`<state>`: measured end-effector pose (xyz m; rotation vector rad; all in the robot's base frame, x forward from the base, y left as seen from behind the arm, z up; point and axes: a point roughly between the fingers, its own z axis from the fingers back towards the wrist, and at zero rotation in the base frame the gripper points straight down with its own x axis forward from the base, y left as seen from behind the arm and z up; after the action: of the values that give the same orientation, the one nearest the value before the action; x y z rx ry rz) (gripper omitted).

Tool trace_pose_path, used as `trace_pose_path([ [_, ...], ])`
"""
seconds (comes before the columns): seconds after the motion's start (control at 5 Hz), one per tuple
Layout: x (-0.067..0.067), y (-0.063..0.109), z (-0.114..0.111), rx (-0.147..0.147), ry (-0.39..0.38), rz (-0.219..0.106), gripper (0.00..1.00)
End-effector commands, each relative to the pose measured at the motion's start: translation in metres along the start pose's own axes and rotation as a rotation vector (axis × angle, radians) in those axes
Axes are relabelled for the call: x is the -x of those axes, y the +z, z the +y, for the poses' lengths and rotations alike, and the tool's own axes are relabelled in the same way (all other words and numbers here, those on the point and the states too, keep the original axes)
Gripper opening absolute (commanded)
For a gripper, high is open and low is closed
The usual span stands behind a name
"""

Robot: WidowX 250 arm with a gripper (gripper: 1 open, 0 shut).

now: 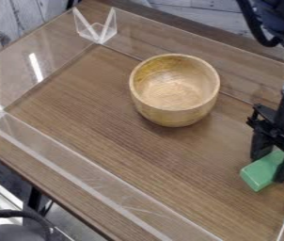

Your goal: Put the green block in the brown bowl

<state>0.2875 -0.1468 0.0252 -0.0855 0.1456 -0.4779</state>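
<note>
The green block (262, 173) sits at the right edge of the wooden table, its upper end between the black fingers of my gripper (277, 160), which is shut on it. Its lower end rests on the table surface. The brown bowl (175, 89), round and light tan with visible grain, stands near the middle of the table, to the left of and beyond the gripper. It holds nothing. The arm rises from the gripper toward the top right corner.
A low clear plastic wall (56, 151) runs around the table (94, 113). A clear folded plastic piece (94, 26) stands at the back left corner. Dark frame parts show at the far left.
</note>
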Motion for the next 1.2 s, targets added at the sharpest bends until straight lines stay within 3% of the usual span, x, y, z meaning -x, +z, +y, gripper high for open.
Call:
trace_pose_path([
  [0.0,-0.0060,0.0194,-0.0019,0.001,-0.020,-0.074,0.00],
  [0.2,-0.0056,0.0193,-0.0015,0.003,-0.021,-0.079,0.00],
  [0.4,-0.0049,0.0210,-0.0016,0.004,-0.021,-0.084,1.00],
  [0.8,-0.0061,0.0181,-0.0006,0.008,-0.025,-0.082,1.00],
  [1.0,-0.0067,0.0158,0.0002,0.009,-0.022,-0.082,0.00],
])
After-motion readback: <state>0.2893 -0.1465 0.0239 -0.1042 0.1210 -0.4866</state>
